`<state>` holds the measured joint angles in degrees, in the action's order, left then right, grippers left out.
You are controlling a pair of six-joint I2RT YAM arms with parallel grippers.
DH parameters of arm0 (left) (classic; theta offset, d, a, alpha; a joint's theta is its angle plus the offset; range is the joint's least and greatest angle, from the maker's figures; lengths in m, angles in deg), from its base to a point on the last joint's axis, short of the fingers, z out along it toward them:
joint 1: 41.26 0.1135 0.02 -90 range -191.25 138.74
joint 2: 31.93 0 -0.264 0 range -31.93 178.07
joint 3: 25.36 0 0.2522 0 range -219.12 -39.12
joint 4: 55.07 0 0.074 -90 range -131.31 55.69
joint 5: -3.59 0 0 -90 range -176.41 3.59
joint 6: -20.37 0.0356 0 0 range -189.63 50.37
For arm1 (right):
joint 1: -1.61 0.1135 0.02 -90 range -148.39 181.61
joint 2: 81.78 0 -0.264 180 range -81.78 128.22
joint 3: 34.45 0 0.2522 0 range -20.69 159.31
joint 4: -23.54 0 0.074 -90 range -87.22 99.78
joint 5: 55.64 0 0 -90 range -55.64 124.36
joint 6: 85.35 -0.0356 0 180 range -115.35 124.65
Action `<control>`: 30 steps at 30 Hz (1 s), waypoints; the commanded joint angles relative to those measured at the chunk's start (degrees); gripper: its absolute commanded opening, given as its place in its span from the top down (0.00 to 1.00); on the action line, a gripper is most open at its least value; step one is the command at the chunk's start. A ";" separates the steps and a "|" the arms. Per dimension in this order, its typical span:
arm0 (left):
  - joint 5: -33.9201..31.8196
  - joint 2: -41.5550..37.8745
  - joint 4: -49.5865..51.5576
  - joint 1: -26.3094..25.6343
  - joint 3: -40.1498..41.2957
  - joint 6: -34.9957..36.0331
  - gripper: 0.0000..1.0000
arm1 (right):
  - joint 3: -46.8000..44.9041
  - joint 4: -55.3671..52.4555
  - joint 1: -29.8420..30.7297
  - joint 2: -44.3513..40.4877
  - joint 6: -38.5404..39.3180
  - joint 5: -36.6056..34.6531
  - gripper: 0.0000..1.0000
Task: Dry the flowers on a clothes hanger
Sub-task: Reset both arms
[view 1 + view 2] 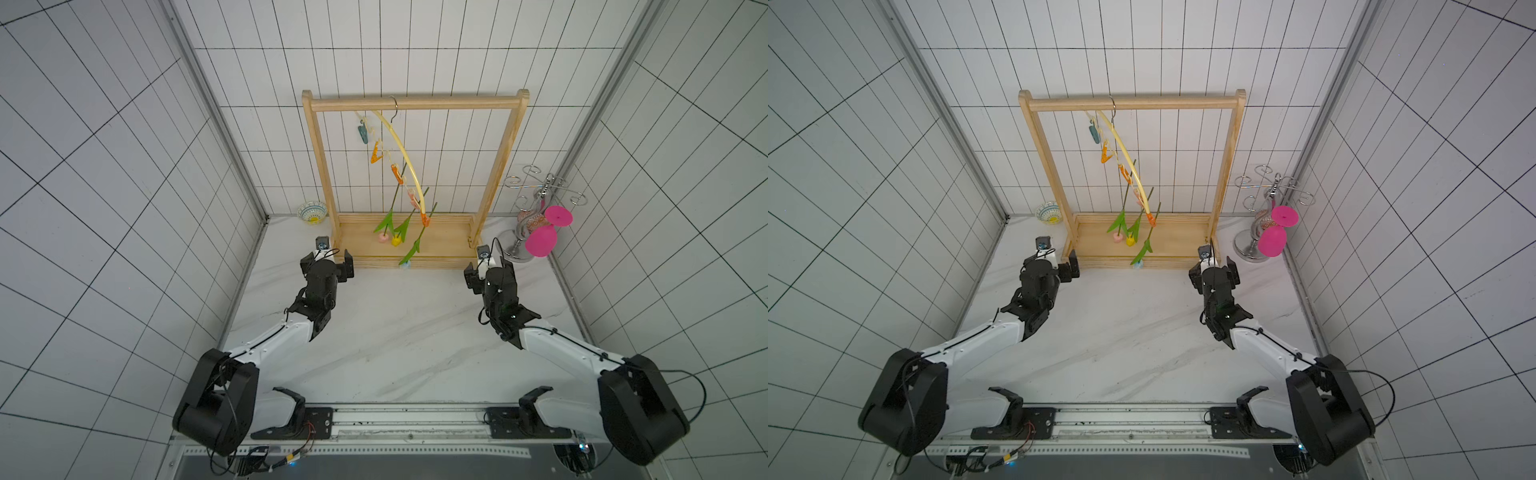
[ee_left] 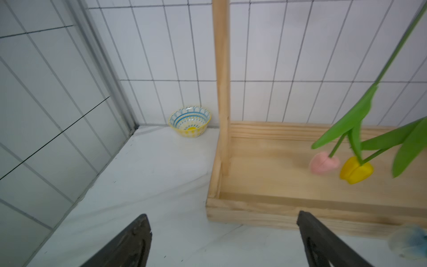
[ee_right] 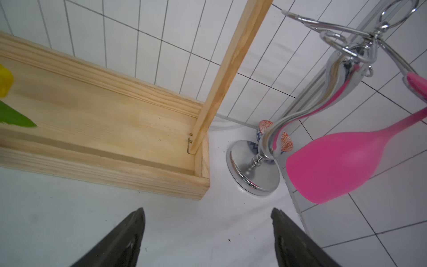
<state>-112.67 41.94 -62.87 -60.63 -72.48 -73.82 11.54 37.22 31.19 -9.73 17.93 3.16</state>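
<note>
The pale-yellow clothes hanger (image 1: 401,149) (image 1: 1125,153) hangs by its metal hook from the wooden rack's top bar and tilts steeply down to the right. The flowers hang head down from its lower clips, above the rack's base: pink head (image 1: 383,237) (image 2: 324,165), yellow head (image 1: 396,241) (image 2: 355,172), white-bluish head (image 1: 405,263) (image 2: 409,242). My left gripper (image 1: 328,259) (image 2: 222,215) is open and empty, raised near the base's left front corner. My right gripper (image 1: 489,266) (image 3: 208,209) is open and empty at the right front corner. Neither touches a flower.
The wooden rack (image 1: 415,102) stands against the back wall, with a tray-like base (image 2: 265,215). A patterned bowl (image 1: 311,212) sits in the back left corner. At the back right stands a silver stand (image 1: 536,199) holding a magenta goblet (image 1: 540,241), with a small patterned cup (image 3: 265,126) behind it.
</note>
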 commanded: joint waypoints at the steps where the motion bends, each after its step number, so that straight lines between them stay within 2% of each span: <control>1: -4.04 -2.40 -7.74 2.79 4.96 1.90 0.01 | -2.16 7.05 -4.19 1.35 1.50 -4.22 0.11; 6: -3.20 0.58 -17.51 7.12 12.04 1.28 0.01 | -4.16 7.82 -12.62 5.83 -4.11 0.23 0.10; 9: -2.92 5.83 -27.35 7.64 14.45 2.10 0.01 | -6.03 12.30 -15.43 10.03 -5.37 0.82 0.10; 11: -2.42 7.42 -30.17 7.69 14.44 4.13 0.01 | -6.67 16.11 -16.38 11.72 -5.35 0.39 0.08; 13: -3.68 6.98 -28.80 7.69 14.07 4.27 0.01 | -5.49 11.92 -18.51 10.81 -7.62 4.56 0.08; 15: -2.83 6.23 -27.35 8.38 13.93 3.79 0.01 | -8.00 17.08 -22.43 11.59 -11.31 11.18 0.08; 17: -0.79 8.82 -33.75 9.71 15.93 4.03 0.01 | -9.72 22.36 -26.21 14.30 -14.83 14.87 0.09; 19: -1.97 13.93 -42.54 10.69 17.66 3.15 0.01 | -11.18 28.46 -27.88 17.24 -16.64 14.49 0.11; 21: -2.26 18.06 -48.83 11.71 18.84 1.96 0.01 | -9.92 22.19 -27.90 15.09 -16.78 15.99 0.11; 23: -0.62 21.22 -52.36 12.41 18.14 2.85 0.01 | -10.40 26.18 -27.92 16.75 -15.93 16.34 0.10; 24: -0.80 21.29 -51.04 12.52 17.27 2.99 0.01 | -10.27 25.28 -27.89 16.36 -16.00 16.35 0.10; 25: -0.37 19.91 -45.96 12.80 16.02 2.24 0.01 | -9.62 22.60 -27.84 15.60 -16.32 16.13 0.01; 28: 3.27 16.40 -27.30 15.83 9.46 -1.73 0.01 | -9.65 23.77 -27.30 16.30 -15.89 14.46 0.01; 29: 4.45 15.89 -23.98 16.98 8.22 -3.31 0.01 | -9.47 23.03 -27.05 16.04 -15.82 14.01 0.01; 30: 5.01 16.16 -24.88 17.36 8.30 -3.40 0.01 | -9.55 23.04 -26.91 16.00 -15.83 13.97 0.01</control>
<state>-111.01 59.90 -95.35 -45.16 -61.64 -73.84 2.12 59.08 3.69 6.29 2.76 17.63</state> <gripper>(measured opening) 0.992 0.988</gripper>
